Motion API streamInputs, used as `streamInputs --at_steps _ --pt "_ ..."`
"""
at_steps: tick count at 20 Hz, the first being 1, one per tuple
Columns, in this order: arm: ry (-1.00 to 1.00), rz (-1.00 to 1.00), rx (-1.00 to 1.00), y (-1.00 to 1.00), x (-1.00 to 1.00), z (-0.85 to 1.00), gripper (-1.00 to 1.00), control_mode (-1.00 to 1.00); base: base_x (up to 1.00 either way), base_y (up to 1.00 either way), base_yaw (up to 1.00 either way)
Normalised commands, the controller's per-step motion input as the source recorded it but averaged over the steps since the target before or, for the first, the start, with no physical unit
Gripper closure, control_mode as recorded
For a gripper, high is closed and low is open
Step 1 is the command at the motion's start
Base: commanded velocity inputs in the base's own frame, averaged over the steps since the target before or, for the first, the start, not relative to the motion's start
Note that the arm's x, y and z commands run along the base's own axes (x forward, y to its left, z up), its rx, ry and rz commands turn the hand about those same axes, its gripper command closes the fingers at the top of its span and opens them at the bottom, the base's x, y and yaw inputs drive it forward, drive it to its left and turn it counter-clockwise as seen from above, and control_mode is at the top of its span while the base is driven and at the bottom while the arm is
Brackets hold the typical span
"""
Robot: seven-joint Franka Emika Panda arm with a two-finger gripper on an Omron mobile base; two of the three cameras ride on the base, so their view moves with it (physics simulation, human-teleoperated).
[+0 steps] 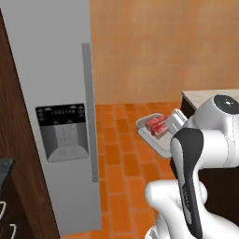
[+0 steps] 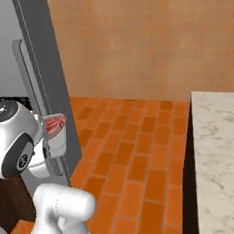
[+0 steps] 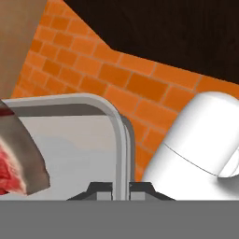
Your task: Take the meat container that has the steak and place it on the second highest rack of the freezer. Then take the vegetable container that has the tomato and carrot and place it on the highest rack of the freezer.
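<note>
The meat container (image 1: pixel 153 133), a pale grey tray, is held in the air above the orange tiled floor (image 1: pixel 122 177), just right of the freezer (image 1: pixel 51 93), whose grey door with the dark dispenser panel (image 1: pixel 62 132) appears shut in the left base view. One steak (image 1: pixel 157 125) lies in it, red with pale streaks. In the hand view the fingers (image 3: pixel 97 188) are seen pinching the tray's near rim (image 3: pixel 122 154), one tip on each side of the thin wall, with the gripper (image 3: pixel 121 188) clamped on that edge alone.

Because the tray is carried by one rim only, it should be kept level, so that the steak is not slid toward the low side; in the right base view the container already looks tipped. The carrying step would best be done slowly, without sharp turns of the wrist. The door seems to need opening before any rack can be reached, and the second highest rack cannot be seen from here, nor can the interior.

Counted: one container, one steak, one long vertical handle (image 1: pixel 89 112) on the visible door, and one marbled surface (image 2: pixel 221 165) at the far right.
</note>
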Motion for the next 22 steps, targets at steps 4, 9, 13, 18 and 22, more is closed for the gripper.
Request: streamInputs --at_steps 4,9,13,18,22 --pt "0.0 0.0 0.0 0.0 0.0 0.0 1.0 1.0 1.0 -0.47 -0.1" --pt "0.0 0.0 0.0 0.0 0.0 0.0 1.0 1.0 0.99 -0.66 -0.13" --pt "0.0 0.0 0.0 0.0 0.0 0.0 1.0 1.0 1.0 -0.23 -0.06" --pt "0.0 0.0 0.0 0.0 0.0 0.0 1.0 1.0 1.0 -0.19 -0.06" --pt "0.0 0.0 0.0 0.0 0.0 0.0 1.0 1.0 1.0 -0.2 -0.07"
